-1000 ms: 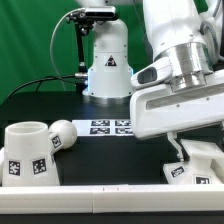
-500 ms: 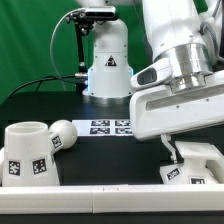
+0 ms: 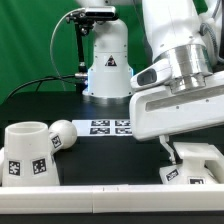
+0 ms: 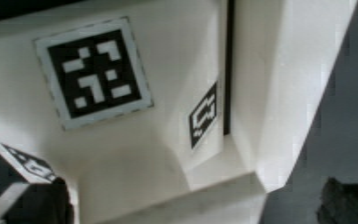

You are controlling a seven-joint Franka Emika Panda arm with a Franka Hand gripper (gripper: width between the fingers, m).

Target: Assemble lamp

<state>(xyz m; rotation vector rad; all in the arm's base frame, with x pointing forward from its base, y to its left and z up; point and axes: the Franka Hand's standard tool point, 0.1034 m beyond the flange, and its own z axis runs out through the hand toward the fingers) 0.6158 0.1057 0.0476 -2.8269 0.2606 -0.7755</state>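
Base (image 3: 197, 166) looked stiff, light, slick plastic; flat opposite sides seemed best to grip. Gripper (image 3: 170, 150) sat at it; open, not pinching.

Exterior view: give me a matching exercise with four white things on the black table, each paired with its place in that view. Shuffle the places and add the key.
Things
1. matte white truncated-cone lamp shade
2. matte white round-headed bulb
3. matte white blocky square base
4. thin flat white marker board

Places
A. at the front, at the exterior view's right
B. in the middle, lying flat, farther back than the bulb
C. at the front, far at the exterior view's left
D. right beside the shade, on the exterior view's right of it

Pairs: 1-C, 2-D, 3-A, 4-B
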